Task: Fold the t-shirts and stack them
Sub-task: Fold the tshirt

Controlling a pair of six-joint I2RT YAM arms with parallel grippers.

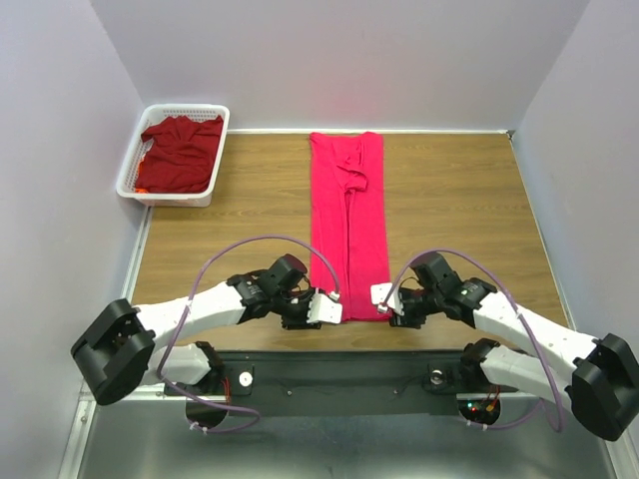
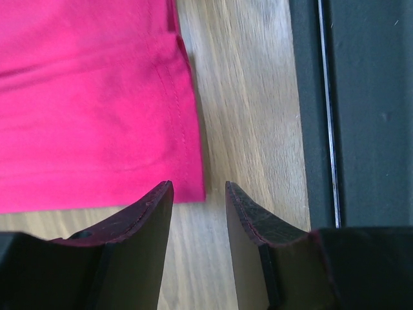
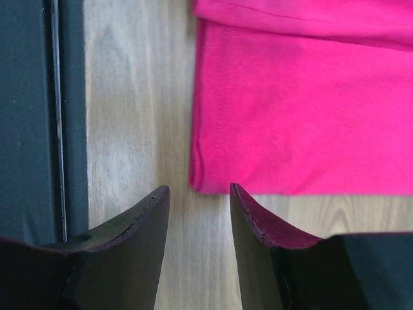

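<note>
A bright pinkish-red t-shirt [image 1: 348,220] lies folded into a long narrow strip down the middle of the table, its hem at the near edge. A darker maroon-red t-shirt [image 1: 181,153] lies crumpled in the basket. My left gripper [image 1: 330,307] is open and empty at the strip's near left corner [image 2: 191,187]. My right gripper [image 1: 380,295] is open and empty at the strip's near right corner [image 3: 200,181]. Both sets of jaws stand at the hem, its corners between the fingertips.
A white mesh basket [image 1: 135,170] stands at the back left corner. The wooden table [image 1: 459,200] ends in a black metal rail [image 1: 349,369] at the near edge, close behind both grippers. White walls close in the left, right and back.
</note>
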